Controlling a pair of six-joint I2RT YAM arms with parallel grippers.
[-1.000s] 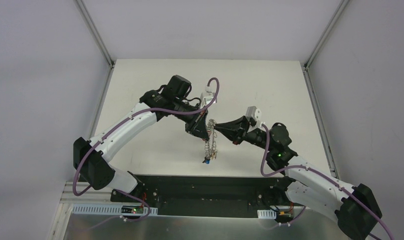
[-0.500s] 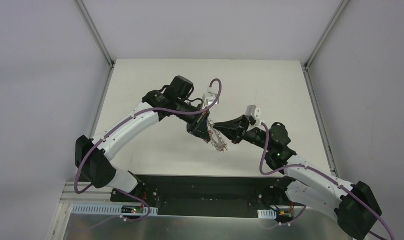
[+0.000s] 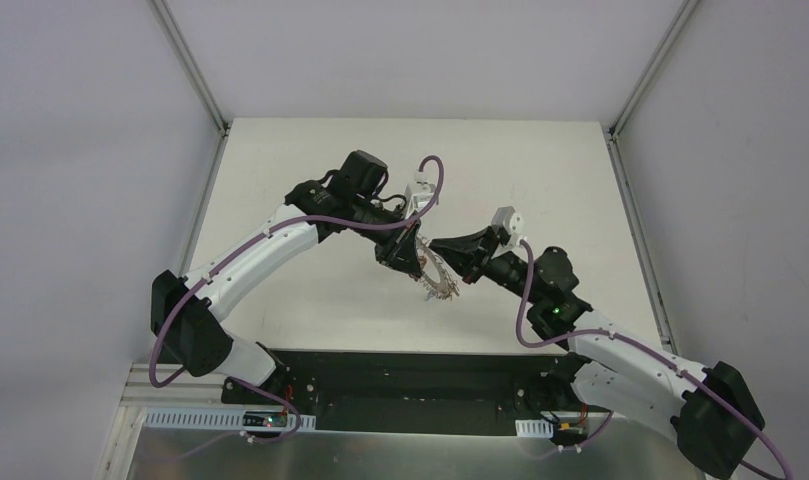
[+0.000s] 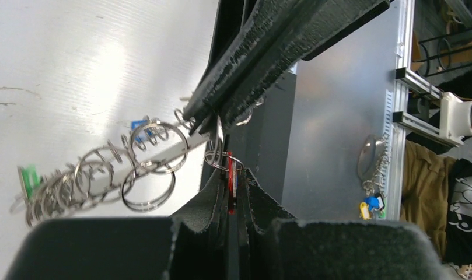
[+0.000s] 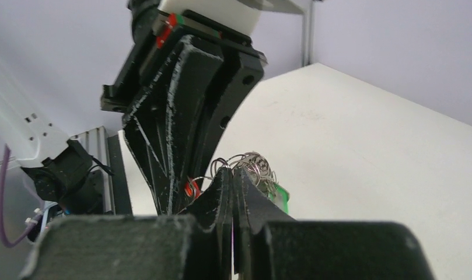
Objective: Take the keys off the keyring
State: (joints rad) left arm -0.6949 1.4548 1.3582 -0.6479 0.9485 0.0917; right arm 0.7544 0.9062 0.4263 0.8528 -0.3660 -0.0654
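Both grippers meet above the middle of the table. My left gripper [image 3: 413,263] [image 4: 230,174] is shut on a key's red tag [image 4: 228,189], whose small ring loops over the fingertips. My right gripper [image 3: 435,246] [image 5: 232,172] is shut on the wire of the keyring [image 3: 441,281] [image 5: 252,165]. The silvery coils [image 4: 105,178] trail away to the left in the left wrist view, with a green tag [image 4: 28,178] and a blue tag [image 4: 139,129] among them. From the right wrist I see the red tag [image 5: 191,188] against the left fingers [image 5: 181,122] and the green tag [image 5: 281,198] behind mine.
The white table [image 3: 310,300] lies below the ring. The black base plate [image 3: 400,375] runs along its near edge. A shiny metal panel [image 4: 332,116] beside it shows a ring with blue and yellow tags [image 4: 370,204]. Grey walls enclose the table.
The keyring hung straight down a second ago; it has spread into an open loop under the grippers. My right gripper has shifted slightly. Both stay shut.
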